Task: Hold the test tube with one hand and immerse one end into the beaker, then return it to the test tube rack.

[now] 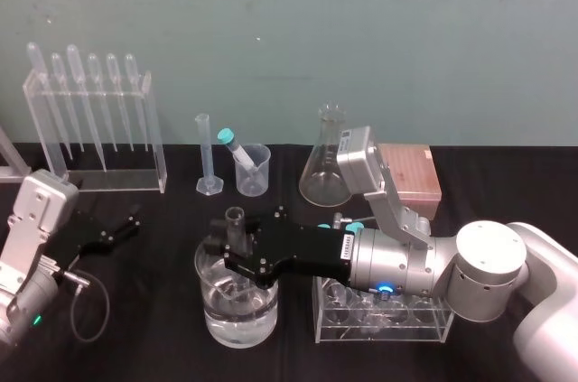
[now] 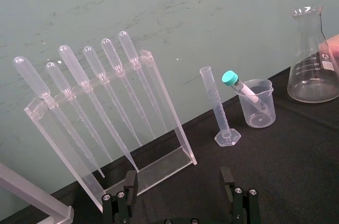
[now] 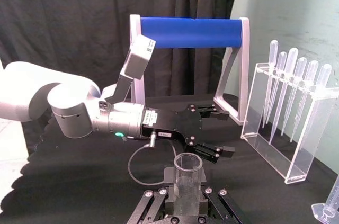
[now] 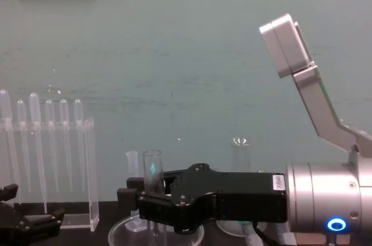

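right hand (image 1: 228, 258) holds test tube (image 1: 236, 222) upright in beaker (image 1: 237, 321) — left hand (image 1: 122, 228) parked

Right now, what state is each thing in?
Test tube: upright, gripped, lower end inside the wide vessel.
Right end effector: shut on the test tube.
Left end effector: open, empty.
Wide vessel: partly filled with clear liquid.
Small beaker: holds a teal-capped tube.

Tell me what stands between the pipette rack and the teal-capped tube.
The graduated cylinder, upright on its foot, stands between the pipette rack and the leaning teal-capped tube; the head and left wrist views both show it.
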